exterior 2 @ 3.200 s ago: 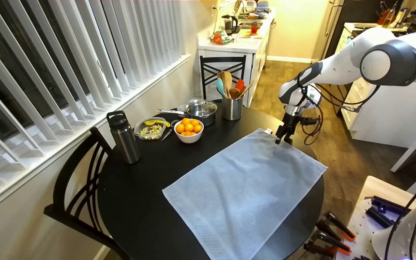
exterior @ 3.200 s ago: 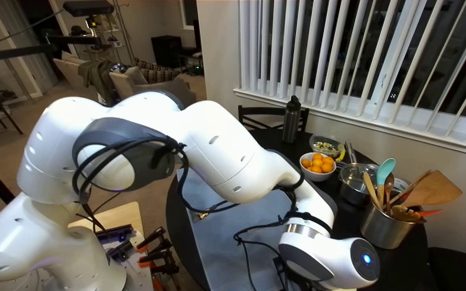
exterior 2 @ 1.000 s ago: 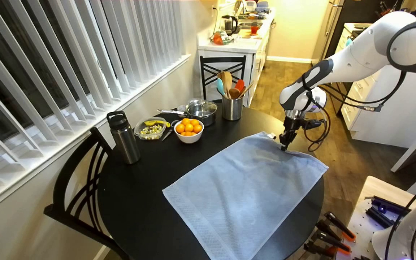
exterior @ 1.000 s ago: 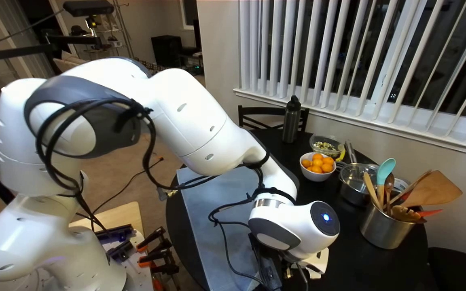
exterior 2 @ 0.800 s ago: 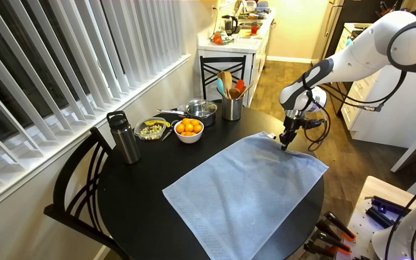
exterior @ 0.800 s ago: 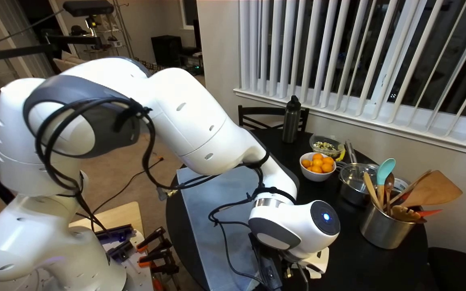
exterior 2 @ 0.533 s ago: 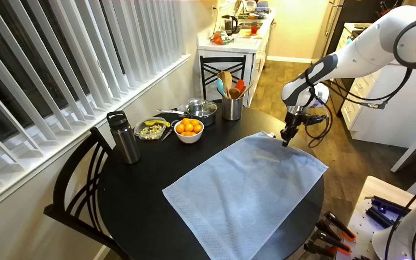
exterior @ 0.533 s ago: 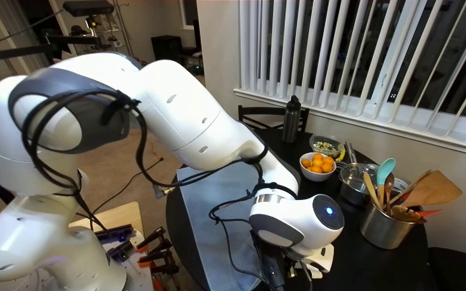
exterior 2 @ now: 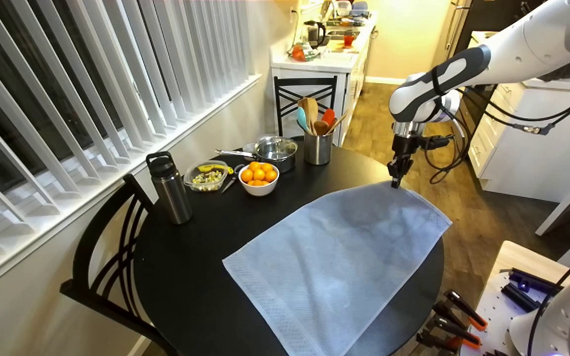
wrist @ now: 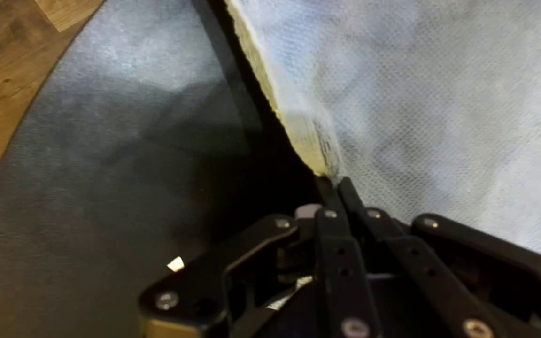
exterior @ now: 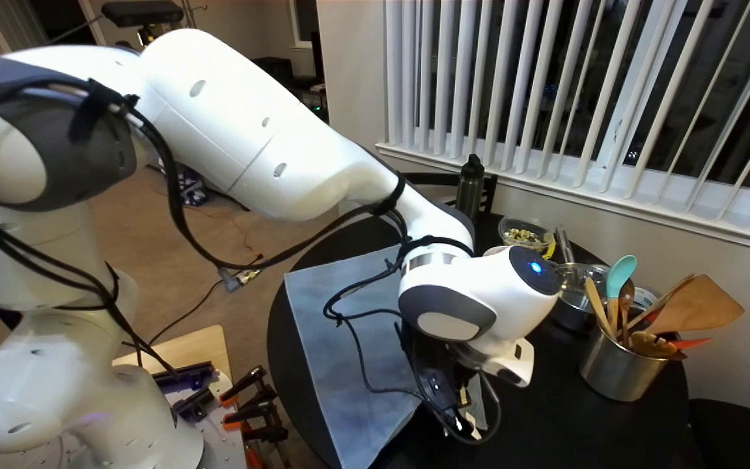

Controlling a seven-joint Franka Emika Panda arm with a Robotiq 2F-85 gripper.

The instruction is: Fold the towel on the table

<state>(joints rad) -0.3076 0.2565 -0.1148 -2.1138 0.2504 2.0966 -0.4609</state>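
The pale grey-blue towel (exterior 2: 334, 252) lies spread over the black round table (exterior 2: 206, 277), its far edge lifted into a low peak. At that peak my gripper (exterior 2: 395, 184) points down, holding the edge. The wrist view shows the fingertips pressed together at the gripper (wrist: 334, 180), with the hem of the towel (wrist: 421, 117) pinched between them. Dark shadow lies under the raised hem, above the bare table (wrist: 111, 178). In an exterior view the arm covers part of the towel (exterior: 349, 345), and cables loop across the gripper there.
Beyond the towel stand a steel bottle (exterior 2: 172, 190), a plastic food container (exterior 2: 207, 176), a bowl of oranges (exterior 2: 259, 180), a pot (exterior 2: 277, 153) and a utensil holder (exterior 2: 317, 148). Clamps (exterior 2: 451, 321) sit by the robot's base. A chair (exterior 2: 109, 257) touches the table's side.
Earlier my gripper was apart from the towel, then shut at its far edge. Since then it has risen, drawing that edge up off the table. The upper arm has swung back.
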